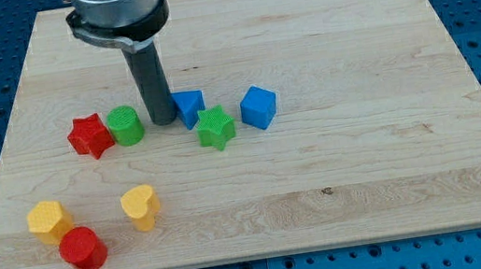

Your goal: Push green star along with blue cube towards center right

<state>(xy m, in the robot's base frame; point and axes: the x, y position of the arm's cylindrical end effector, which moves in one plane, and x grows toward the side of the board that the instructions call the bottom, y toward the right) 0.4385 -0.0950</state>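
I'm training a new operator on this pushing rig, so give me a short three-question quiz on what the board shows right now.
1. True or false: my tip sits at the view's right of the green star.
2. Which block lies farthest toward the view's right: A) red star, B) blue cube, C) yellow heart?
3. Name the two blocks on either side of my tip.

Key
1. False: it is to the star's left, beyond the small blue block.
2. B.
3. The green cylinder on its left, the small blue block on its right.
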